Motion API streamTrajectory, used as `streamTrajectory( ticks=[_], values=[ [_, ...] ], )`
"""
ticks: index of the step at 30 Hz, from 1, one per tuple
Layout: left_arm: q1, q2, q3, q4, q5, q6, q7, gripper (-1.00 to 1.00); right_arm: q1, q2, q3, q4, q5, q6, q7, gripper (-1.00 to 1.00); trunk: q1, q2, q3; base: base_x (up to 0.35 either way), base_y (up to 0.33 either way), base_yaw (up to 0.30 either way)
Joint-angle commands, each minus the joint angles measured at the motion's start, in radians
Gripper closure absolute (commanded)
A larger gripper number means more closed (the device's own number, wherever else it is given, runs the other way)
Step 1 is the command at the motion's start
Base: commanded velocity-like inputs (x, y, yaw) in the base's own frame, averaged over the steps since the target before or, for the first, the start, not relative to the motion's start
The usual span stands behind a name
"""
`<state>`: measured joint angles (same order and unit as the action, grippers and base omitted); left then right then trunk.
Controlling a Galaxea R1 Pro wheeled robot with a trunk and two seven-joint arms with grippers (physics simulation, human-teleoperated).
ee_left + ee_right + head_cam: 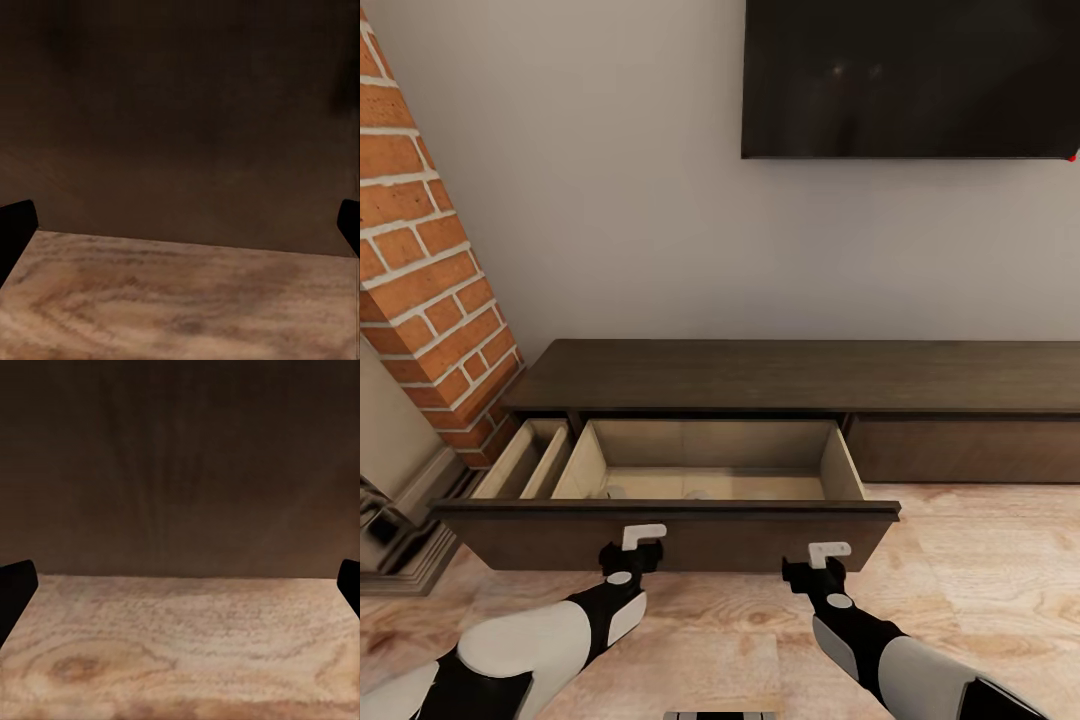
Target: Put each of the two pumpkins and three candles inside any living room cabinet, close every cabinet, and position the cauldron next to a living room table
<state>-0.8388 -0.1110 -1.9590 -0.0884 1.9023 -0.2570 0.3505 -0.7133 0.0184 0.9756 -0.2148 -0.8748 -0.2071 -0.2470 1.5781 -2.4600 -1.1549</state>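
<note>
The low dark-brown cabinet runs along the wall, and its wide left drawer is pulled far out over the floor. Two small grey-beige tops, seemingly candles, peek over the drawer's front rim from inside. My left gripper and right gripper sit close against the drawer's front panel, low down. In the wrist views the left gripper and the right gripper are open wide, facing the dark panel just above the floor, with nothing between the fingers. The pumpkins and the cauldron are out of view.
A brick fireplace column with a stone base stands at the left, close to the drawer's left end. A dark TV hangs on the wall above. The cabinet's right panel is shut. Light wood floor spreads to the right.
</note>
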Motion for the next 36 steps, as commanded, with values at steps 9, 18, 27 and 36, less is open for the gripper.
streamTrajectory(
  ticks=[9, 18, 27, 36],
  values=[
    [0.001, 0.004, 0.0, -0.004, -0.005, -0.084, -0.099, -1.0, 0.0, -0.001, 0.0, 0.0, 0.0, 0.0, 0.0, -1.0, 0.0, 0.0, 0.0, 0.004, 0.0, 0.0],
    [0.0, 0.005, 0.0, -0.004, -0.005, -0.091, -0.104, -1.0, 0.0, -0.003, 0.001, 0.0, 0.0, 0.0, 0.0, -1.0, 0.0, 0.0, 0.0, 0.228, 0.0, 0.0],
    [0.0, 0.005, 0.0, -0.004, -0.005, -0.091, -0.104, -1.0, 0.0, -0.005, 0.003, 0.0, 0.001, -0.001, 0.0, -1.0, 0.0, 0.0, 0.0, 0.24, 0.0, 0.0],
    [0.0, 0.005, 0.0, -0.005, -0.005, -0.091, -0.104, -1.0, -0.003, -0.007, 0.002, -0.005, 0.003, -0.002, 0.0, -1.0, 0.0, 0.0, 0.0, 0.188, 0.0, 0.0]
  ],
)
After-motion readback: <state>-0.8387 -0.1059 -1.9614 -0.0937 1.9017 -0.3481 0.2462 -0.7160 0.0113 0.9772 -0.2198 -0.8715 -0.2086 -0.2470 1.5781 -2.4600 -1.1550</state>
